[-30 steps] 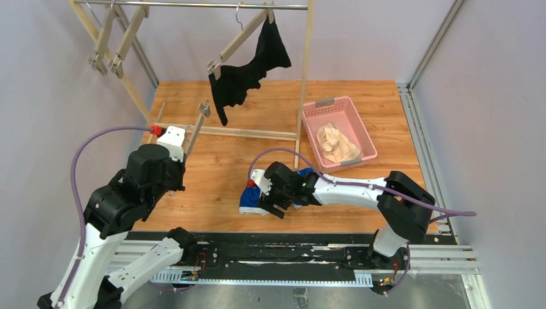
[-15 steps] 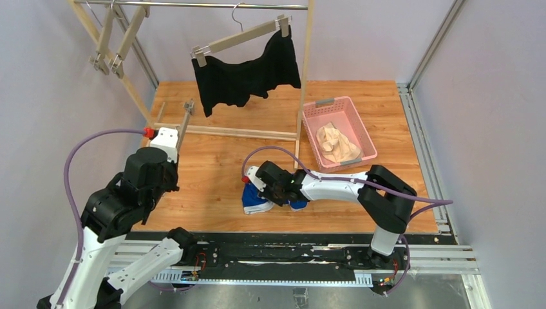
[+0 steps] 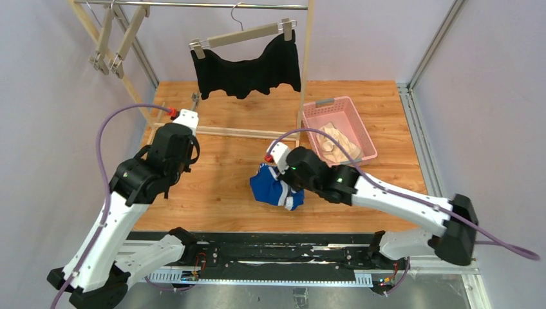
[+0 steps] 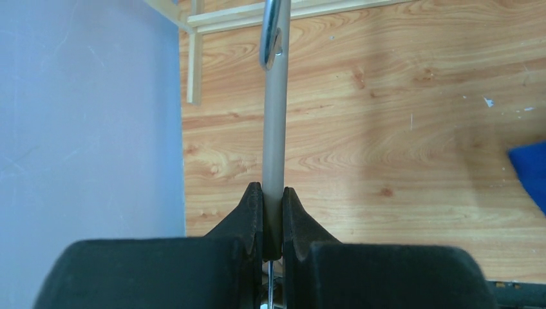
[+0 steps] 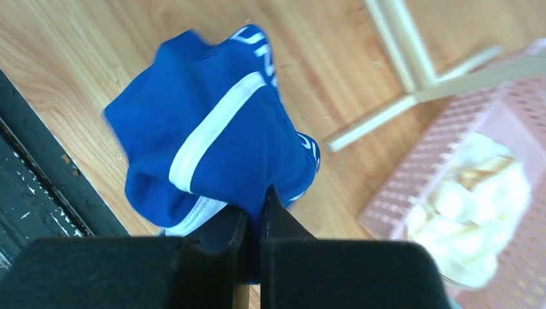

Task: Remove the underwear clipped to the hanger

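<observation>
Grips blue underwear point(image 5: 219, 129) in right claw point(image 5: 256, 205), cloth bunched mid-frame just above it. Clamps left claw point(image 4: 273, 193) on hanger bar point(image 4: 273, 116).

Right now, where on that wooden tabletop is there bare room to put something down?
Bare wood lies between the wooden rack's base rail and the bright blue briefs, and right of the pink plastic basket to the table edge. Crowded: around the right gripper, shut on those briefs.

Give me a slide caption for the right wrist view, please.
Right gripper shut on the blue underwear, pink basket beyond.
</observation>
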Available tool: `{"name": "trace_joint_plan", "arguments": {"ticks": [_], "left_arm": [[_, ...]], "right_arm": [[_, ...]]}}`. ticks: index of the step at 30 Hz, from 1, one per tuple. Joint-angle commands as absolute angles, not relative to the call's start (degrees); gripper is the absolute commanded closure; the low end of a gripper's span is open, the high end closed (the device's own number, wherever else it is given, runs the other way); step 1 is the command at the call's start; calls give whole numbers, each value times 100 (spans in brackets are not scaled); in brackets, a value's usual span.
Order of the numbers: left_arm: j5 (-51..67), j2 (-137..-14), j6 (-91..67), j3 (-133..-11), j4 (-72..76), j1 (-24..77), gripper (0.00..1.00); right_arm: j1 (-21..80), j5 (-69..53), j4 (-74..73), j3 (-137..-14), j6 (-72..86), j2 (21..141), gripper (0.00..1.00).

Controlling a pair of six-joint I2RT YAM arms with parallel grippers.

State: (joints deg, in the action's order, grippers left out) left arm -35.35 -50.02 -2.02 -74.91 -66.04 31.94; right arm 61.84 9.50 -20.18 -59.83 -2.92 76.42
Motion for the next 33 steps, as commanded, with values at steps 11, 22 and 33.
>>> {"name": "trace_joint_plan", "arguments": {"ticks": [11,22,33], "left_arm": [[-2527,-5865,379,-8348,-5634,2153,100],[-2846,-5877,815,-8545,-5580,1942,100],[-1548,-7501,1258,-10582,-5592,1012,100]], "right_arm": [[6199,3847,-2535,-6155,-628,4919,100],[6040,4716,-1788,-6412,-1516,4679,100],[3659,3269,-1886,-6936,-1072,4928,100]]}}
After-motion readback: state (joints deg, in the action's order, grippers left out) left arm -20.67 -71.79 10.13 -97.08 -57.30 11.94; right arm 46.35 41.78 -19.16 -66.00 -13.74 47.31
